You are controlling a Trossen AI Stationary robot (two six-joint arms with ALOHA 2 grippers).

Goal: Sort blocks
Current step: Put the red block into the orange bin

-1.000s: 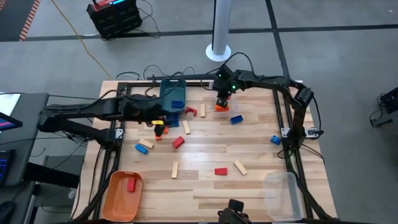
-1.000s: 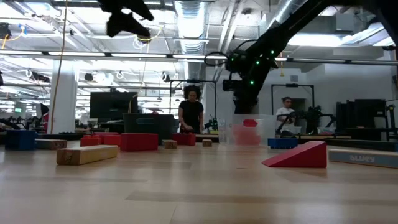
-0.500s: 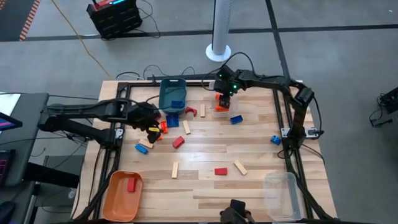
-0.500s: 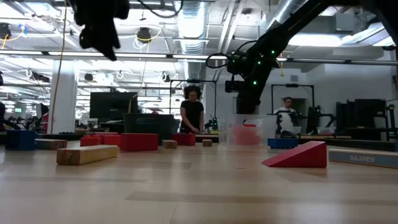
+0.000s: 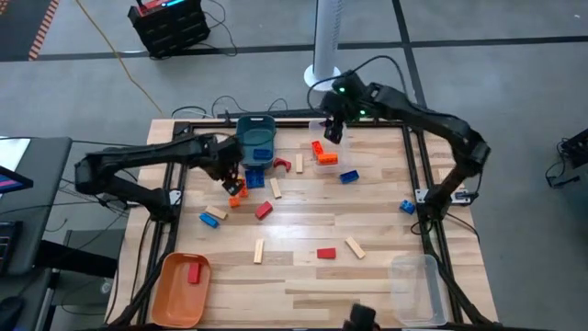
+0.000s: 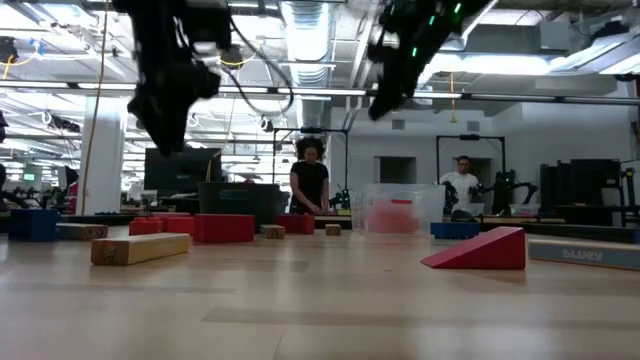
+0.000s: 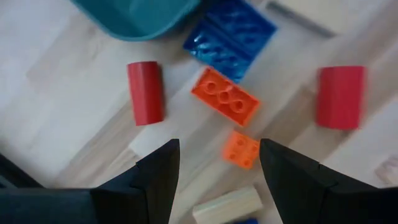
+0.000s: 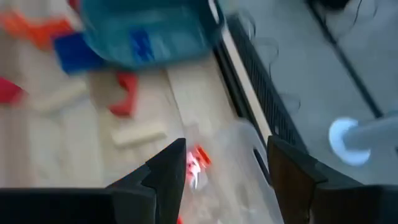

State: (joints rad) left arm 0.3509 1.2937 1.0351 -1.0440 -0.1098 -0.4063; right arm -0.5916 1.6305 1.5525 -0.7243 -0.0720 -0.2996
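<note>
Blocks lie scattered over the wooden table. My left gripper (image 5: 231,175) (image 7: 217,180) hangs open above an orange studded brick (image 7: 225,104), a small orange block (image 7: 241,149), a red cylinder (image 7: 146,92) and a blue plate (image 7: 230,37), all next to the teal bin (image 5: 255,138). One blue block (image 5: 262,154) lies in that bin. My right gripper (image 5: 331,136) (image 8: 227,180) is open and raised near the far edge, just beyond two orange blocks (image 5: 319,152). It touches nothing.
An orange bin (image 5: 184,276) with a red block sits at the near left corner, a clear bin (image 5: 413,285) at the near right. Red, blue and wood blocks, a red arch (image 5: 282,165) and a red wedge (image 6: 480,250) lie on the table. People stand in the room behind.
My right gripper has risen from the orange blocks and drawn back toward the far edge. My left gripper has come lower over the orange blocks beside the teal bin, and its arm has swung round.
</note>
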